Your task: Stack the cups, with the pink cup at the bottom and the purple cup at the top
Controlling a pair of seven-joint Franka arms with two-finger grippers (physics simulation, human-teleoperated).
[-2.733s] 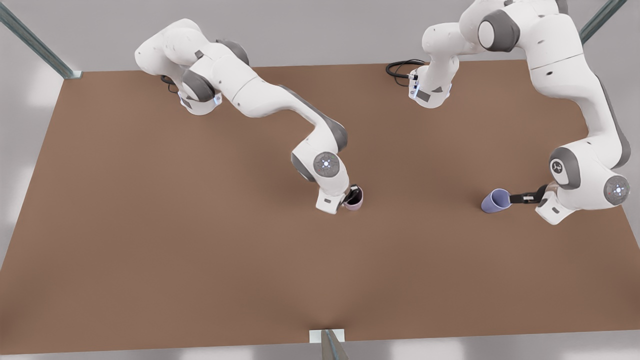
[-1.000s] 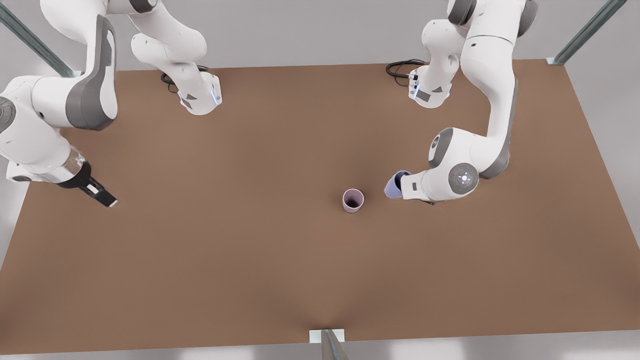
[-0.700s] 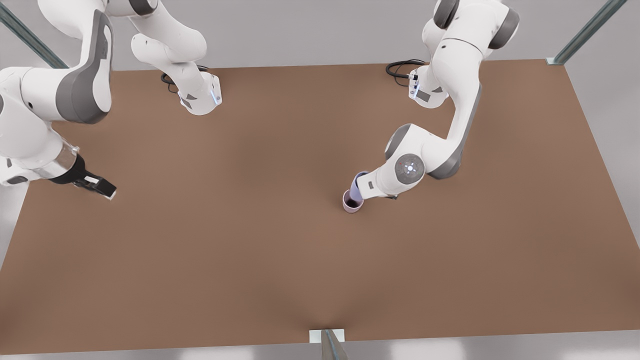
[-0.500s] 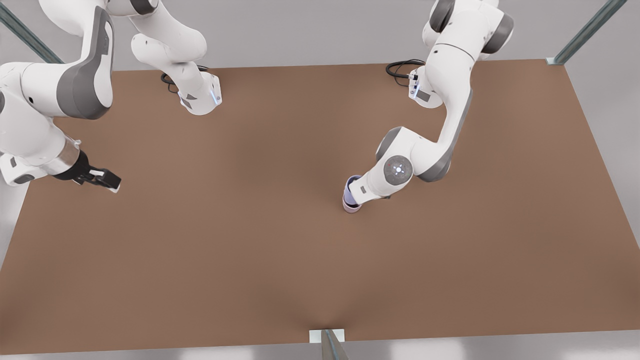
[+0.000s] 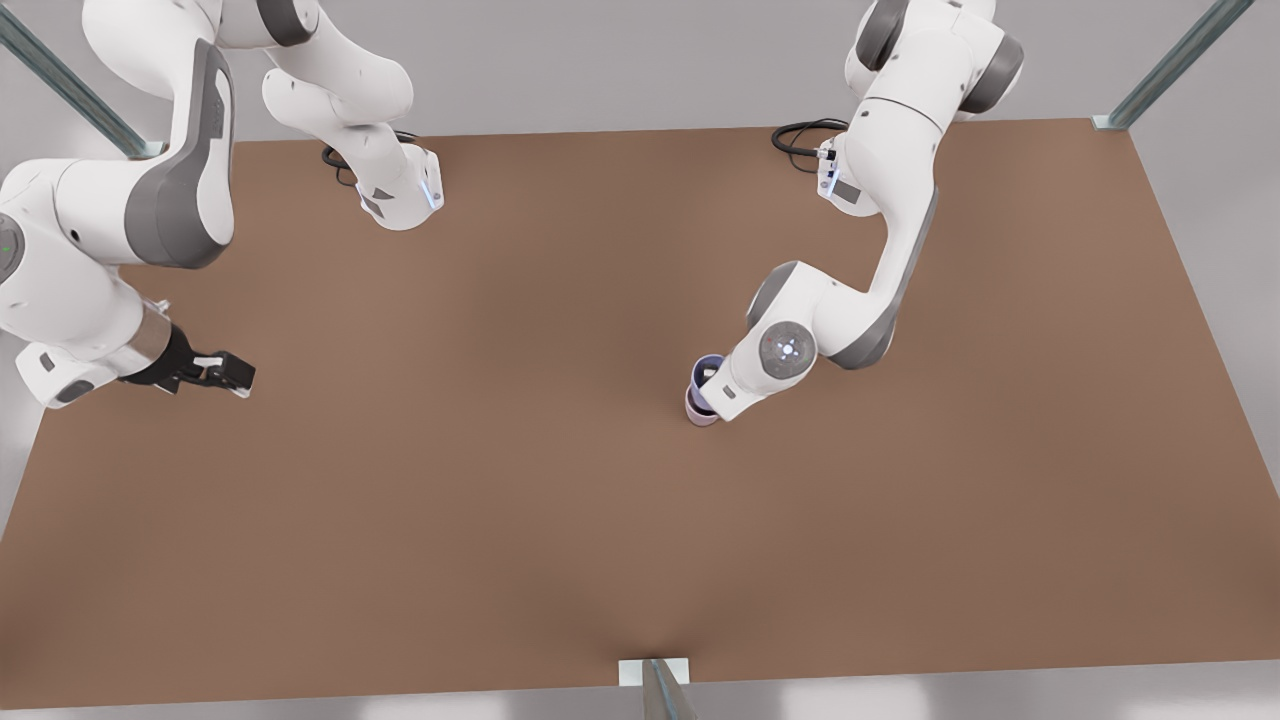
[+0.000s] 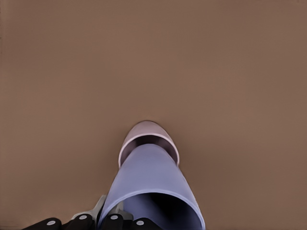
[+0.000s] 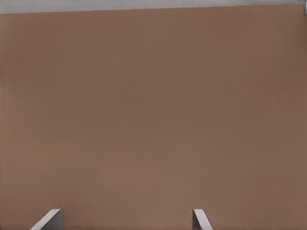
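While the left gripper bends steeply down near the worktop centre, its jaws grip the purple cup, nested in the pink cup. The right gripper, jaws parted, waits at nine o'clock.

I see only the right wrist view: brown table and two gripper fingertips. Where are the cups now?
Observer: The purple cup has its base inside the mouth of the pink cup, near the middle of the table.
Operator: Does something hold it?
Observer: Yes, the left gripper is shut on the purple cup's rim.
Operator: Is my gripper near them?
Observer: No. The right gripper waits by the table edge at the front view's left.
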